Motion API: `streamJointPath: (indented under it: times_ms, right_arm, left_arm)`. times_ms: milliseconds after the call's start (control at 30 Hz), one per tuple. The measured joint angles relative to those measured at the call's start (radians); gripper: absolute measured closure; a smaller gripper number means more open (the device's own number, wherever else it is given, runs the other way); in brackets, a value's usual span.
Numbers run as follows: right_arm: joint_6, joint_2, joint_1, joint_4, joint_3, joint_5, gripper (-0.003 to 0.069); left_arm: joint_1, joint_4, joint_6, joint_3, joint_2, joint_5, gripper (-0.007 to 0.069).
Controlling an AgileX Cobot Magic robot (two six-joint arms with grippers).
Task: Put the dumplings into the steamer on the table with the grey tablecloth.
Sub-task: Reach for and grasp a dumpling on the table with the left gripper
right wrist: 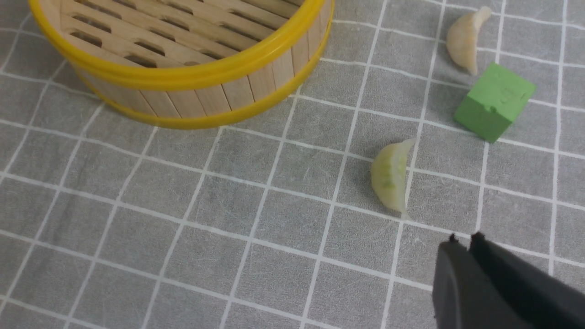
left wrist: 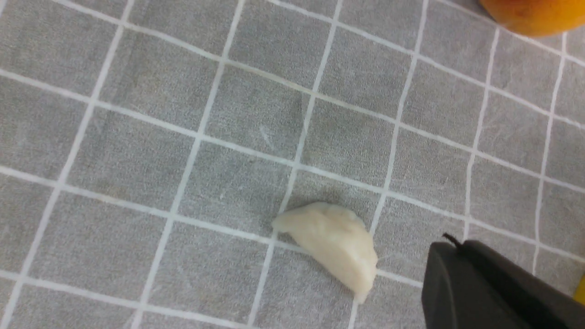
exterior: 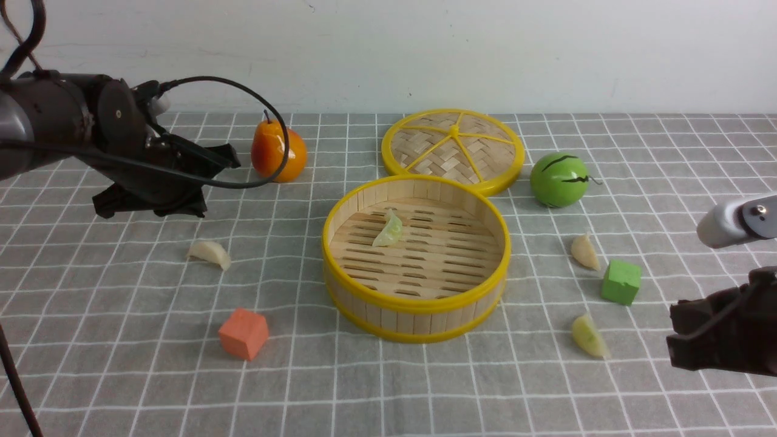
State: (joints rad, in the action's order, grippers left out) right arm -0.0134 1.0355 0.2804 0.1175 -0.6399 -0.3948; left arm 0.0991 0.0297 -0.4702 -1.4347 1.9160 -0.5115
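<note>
The steamer [exterior: 419,315] stands mid-table on the grey tablecloth [exterior: 121,364], with one pale green dumpling [exterior: 388,229] lying on its slat floor. A cream dumpling [exterior: 209,252] lies on the cloth to its left. My left gripper [exterior: 230,159] hovers above and behind that dumpling [left wrist: 331,242], shut and empty [left wrist: 450,249]. Two more dumplings lie right of the steamer, one cream [exterior: 584,251] and one yellowish [exterior: 589,335]. My right gripper [exterior: 674,340] is near the yellowish dumpling [right wrist: 390,178], shut with nothing in it [right wrist: 464,240]. The steamer wall [right wrist: 205,98] shows in the right wrist view.
A woven lid with yellow spokes [exterior: 452,149] lies behind the steamer. An orange toy fruit [exterior: 278,150] stands at back left and a green toy melon [exterior: 558,179] at back right. An orange cube [exterior: 243,333] sits front left, and a green cube [exterior: 621,281] lies between the right-hand dumplings.
</note>
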Motion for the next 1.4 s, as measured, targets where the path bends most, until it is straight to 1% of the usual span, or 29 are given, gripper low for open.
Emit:
streamJointPath:
  times_ms: [33, 67, 100, 133, 167, 200, 300, 333, 367, 433, 533, 600, 667, 733, 800, 900, 933, 967, 1000, 1033, 1067, 1167, 1300, 1400]
  right_arm:
    - [0.000, 0.000, 0.000, 0.004, 0.000, 0.000, 0.0626]
    - [0.000, 0.000, 0.000, 0.005, 0.000, 0.000, 0.0626]
    - [0.000, 0.000, 0.000, 0.006, 0.000, 0.000, 0.0626]
    - [0.000, 0.000, 0.000, 0.006, 0.000, 0.000, 0.0625]
    - [0.000, 0.000, 0.000, 0.006, 0.000, 0.000, 0.0624]
    - [0.000, 0.000, 0.000, 0.006, 0.000, 0.000, 0.0624]
    - [0.000, 0.000, 0.000, 0.017, 0.000, 0.000, 0.0617]
    - [0.000, 0.000, 0.000, 0.017, 0.000, 0.000, 0.0617]
    - [0.000, 0.000, 0.000, 0.028, 0.000, 0.000, 0.0618]
    - [0.000, 0.000, 0.000, 0.033, 0.000, 0.000, 0.0618]
    - [0.000, 0.000, 0.000, 0.035, 0.000, 0.000, 0.0618]
    - [0.000, 0.000, 0.000, 0.035, 0.000, 0.000, 0.0618]
    - [0.000, 0.000, 0.000, 0.035, 0.000, 0.000, 0.0618]
    - [0.000, 0.000, 0.000, 0.035, 0.000, 0.000, 0.0618]
    - [0.000, 0.000, 0.000, 0.035, 0.000, 0.000, 0.0618]
    - [0.000, 0.000, 0.000, 0.035, 0.000, 0.000, 0.0618]
    - [0.000, 0.000, 0.000, 0.035, 0.000, 0.000, 0.0618]
    - [0.000, 0.000, 0.000, 0.035, 0.000, 0.000, 0.0618]
    - [0.000, 0.000, 0.000, 0.035, 0.000, 0.000, 0.0618]
    - [0.000, 0.000, 0.000, 0.035, 0.000, 0.000, 0.0618]
    - [0.000, 0.000, 0.000, 0.035, 0.000, 0.000, 0.0618]
    - [0.000, 0.000, 0.000, 0.035, 0.000, 0.000, 0.0618]
    - [0.000, 0.000, 0.000, 0.038, 0.000, 0.000, 0.0616]
    - [0.000, 0.000, 0.000, 0.053, 0.000, 0.000, 0.0613]
  left_arm:
    - [0.000, 0.000, 0.000, 0.000, 0.021, 0.016, 0.0583]
    - [0.000, 0.000, 0.000, 0.000, 0.025, 0.016, 0.0577]
    - [0.000, 0.000, 0.000, 0.000, 0.050, 0.025, 0.0524]
    - [0.000, 0.000, 0.000, 0.000, 0.064, 0.031, 0.0488]
    - [0.000, 0.000, 0.000, 0.000, 0.086, 0.040, 0.0418]
    - [0.000, 0.000, 0.000, 0.000, 0.089, 0.042, 0.0418]
    - [0.000, 0.000, 0.000, 0.000, 0.127, 0.101, 0.0245]
    - [0.000, 0.000, 0.000, 0.000, 0.128, 0.103, 0.0239]
    - [0.000, 0.000, 0.000, -0.003, 0.135, 0.121, 0.0203]
    - [0.000, 0.000, 0.000, -0.005, 0.139, 0.122, 0.0188]
    - [0.000, 0.000, 0.000, -0.008, 0.142, 0.117, 0.0220]
    - [-0.002, 0.000, 0.000, -0.010, 0.145, 0.107, 0.0293]
    - [-0.006, 0.000, 0.000, -0.011, 0.145, 0.095, 0.0348]
    - [-0.006, 0.000, 0.000, -0.011, 0.143, 0.081, 0.0377]
    - [-0.006, 0.001, 0.001, -0.011, 0.140, 0.069, 0.0376]
    - [-0.006, 0.013, 0.001, -0.023, 0.133, 0.027, 0.0326]
    - [-0.006, 0.015, 0.001, -0.027, 0.129, 0.019, 0.0298]
    - [-0.006, 0.019, 0.001, -0.031, 0.123, 0.020, 0.0249]
    - [-0.006, 0.019, 0.001, -0.032, 0.121, 0.021, 0.0249]
    - [-0.006, 0.019, 0.000, -0.033, 0.115, 0.026, 0.0196]
    - [-0.005, 0.019, -0.004, -0.035, 0.112, 0.027, 0.0165]
    - [-0.005, 0.020, -0.038, -0.035, 0.114, 0.023, 0.0106]
    - [-0.005, 0.004, -0.070, -0.035, 0.135, 0.021, 0.0097]
    - [-0.005, -0.020, -0.075, -0.035, 0.162, 0.016, 0.0123]
